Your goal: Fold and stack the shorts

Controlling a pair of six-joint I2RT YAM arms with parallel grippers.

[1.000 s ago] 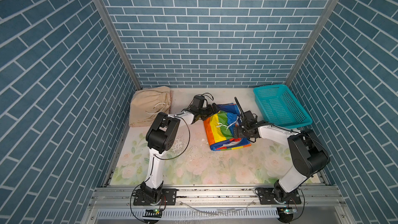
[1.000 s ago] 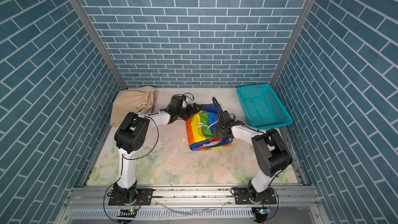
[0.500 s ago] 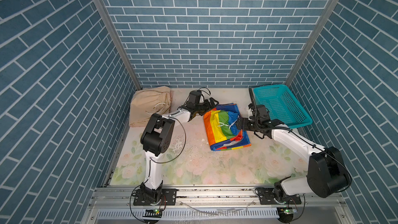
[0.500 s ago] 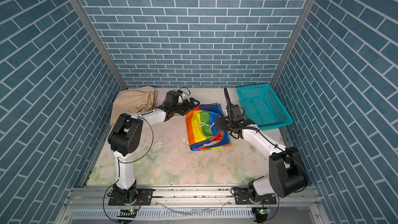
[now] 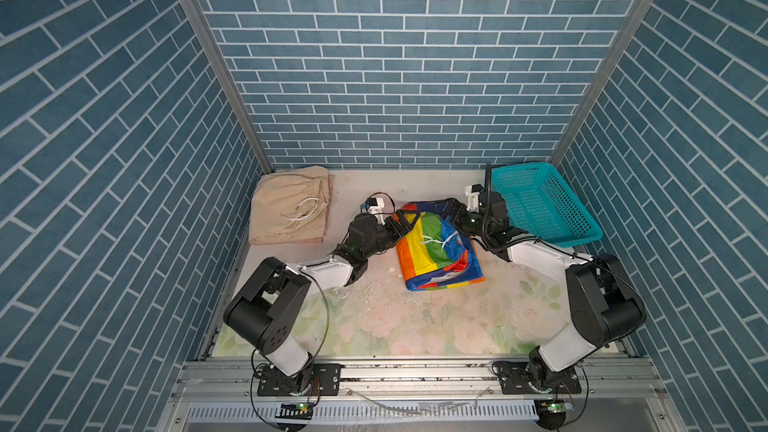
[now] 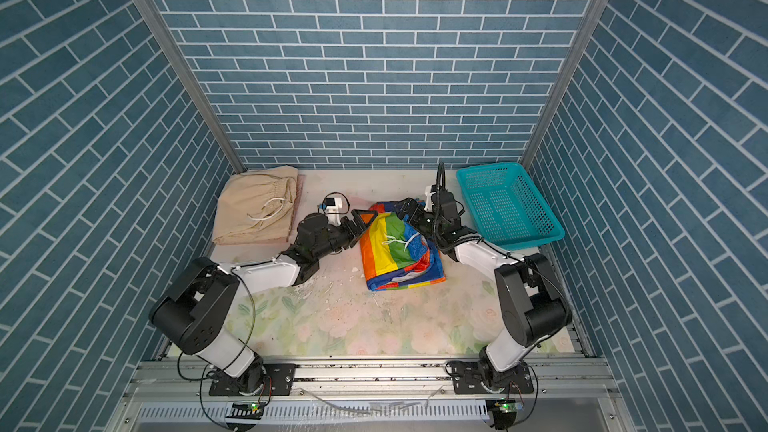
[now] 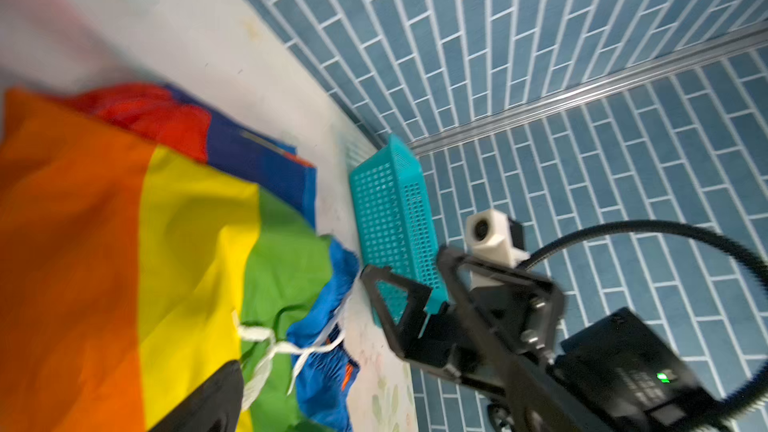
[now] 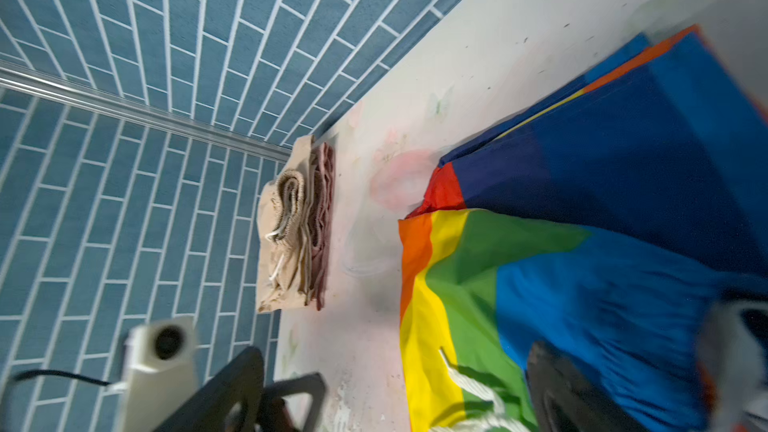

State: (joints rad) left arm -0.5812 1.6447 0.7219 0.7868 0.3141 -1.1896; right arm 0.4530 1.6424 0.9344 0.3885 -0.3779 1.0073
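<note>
Top views, left gripper [image 5: 406, 219] and right gripper [image 5: 449, 210] splayed wide, flanking shiny rainbow-striped shorts [image 5: 432, 257], pale pink shorts [image 5: 331, 187] nearly hidden under folded beige shorts [image 5: 286, 209].

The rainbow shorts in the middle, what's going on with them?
Two robot arms are folding shorts. The left tool and right tool, both open, sit at the far edge of the rainbow-striped shorts, which lie partly folded. The beige shorts already lie folded on the pink shorts in the far left corner.
</note>
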